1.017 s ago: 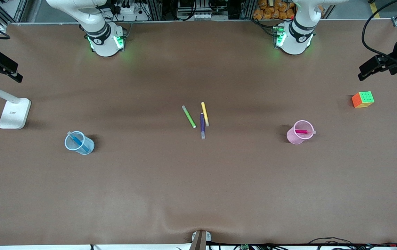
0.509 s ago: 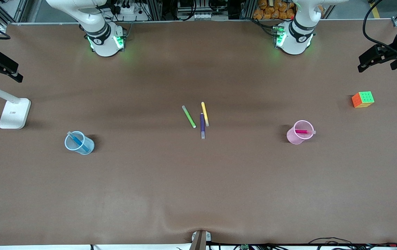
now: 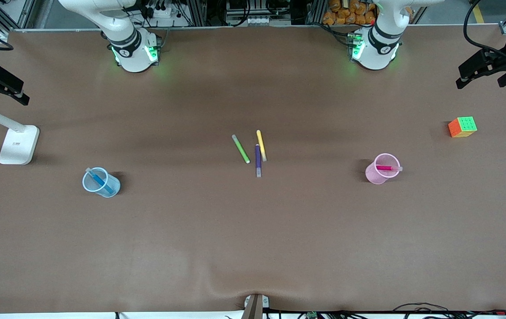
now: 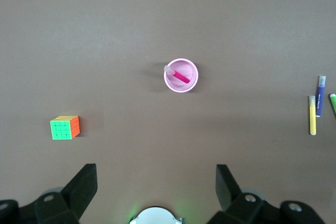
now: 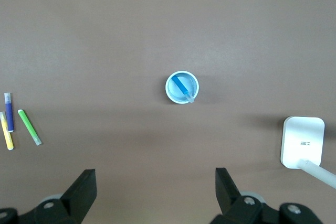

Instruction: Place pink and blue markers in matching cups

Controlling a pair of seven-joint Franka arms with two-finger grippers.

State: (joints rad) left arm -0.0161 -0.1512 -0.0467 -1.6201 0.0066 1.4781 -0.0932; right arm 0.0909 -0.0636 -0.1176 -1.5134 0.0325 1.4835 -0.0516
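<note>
The pink cup (image 3: 379, 173) stands upright toward the left arm's end of the table, and the pink marker (image 3: 388, 168) leans inside it (image 4: 180, 75). Toward the right arm's end the blue cup (image 3: 107, 189) holds the blue marker (image 3: 100, 180), whose pale end rests on the rim (image 5: 189, 97). My left gripper (image 4: 156, 182) hangs open and empty high over the table near the cube. My right gripper (image 5: 156, 184) is open and empty too, high over the table's right-arm end by the white stand.
A green pen (image 3: 240, 149), a yellow pen (image 3: 261, 145) and a dark purple pen (image 3: 258, 160) lie together mid-table. A colourful puzzle cube (image 3: 462, 126) sits near the left arm's end. A white stand base (image 3: 18, 144) sits at the right arm's end.
The left gripper has drifted a little toward the robots' side at the table's end. Cups, markers and the right gripper have not moved.
</note>
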